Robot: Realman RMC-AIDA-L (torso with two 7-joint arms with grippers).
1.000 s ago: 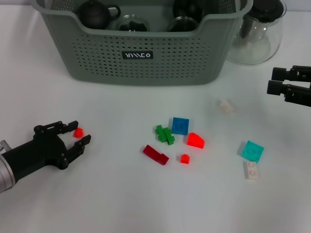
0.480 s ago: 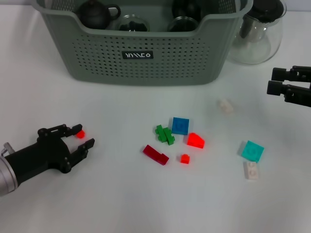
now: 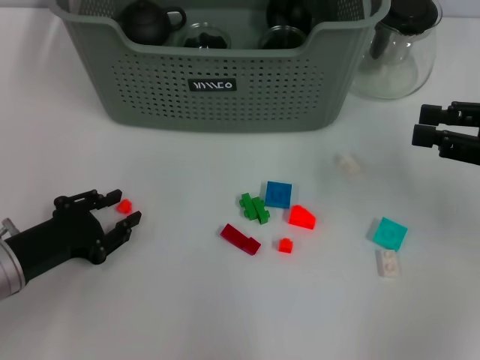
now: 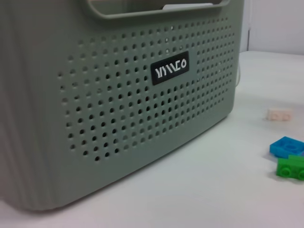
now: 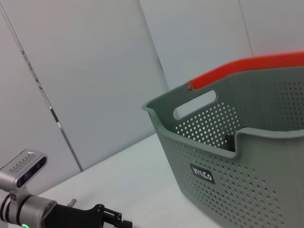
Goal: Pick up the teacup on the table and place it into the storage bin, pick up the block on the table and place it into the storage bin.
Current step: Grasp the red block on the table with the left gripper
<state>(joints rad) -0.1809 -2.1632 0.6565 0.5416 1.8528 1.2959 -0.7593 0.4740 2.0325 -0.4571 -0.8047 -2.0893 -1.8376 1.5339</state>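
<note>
— What is seen from the right wrist?
— The storage bin (image 5: 237,156), grey-green and perforated, with a cut-out handle, a red strip along its far rim and a small black label.
— Anything else?
— The left gripper (image 5: 111,219) is glimpsed nearby.

Left claw (image 3: 120,213) matte black, jointed fingers, silver-grey wrist cuff; right claw (image 3: 421,124) black, blocky fingers

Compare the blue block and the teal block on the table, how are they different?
The blue block sits in the middle cluster, right beside the green piece, while the teal block lies apart toward the robot's right, next to a white piece. The blue block is a darker, deeper colour; the teal block is paler and looks slightly larger. Both are flat, roughly square and lie on the table.
</note>
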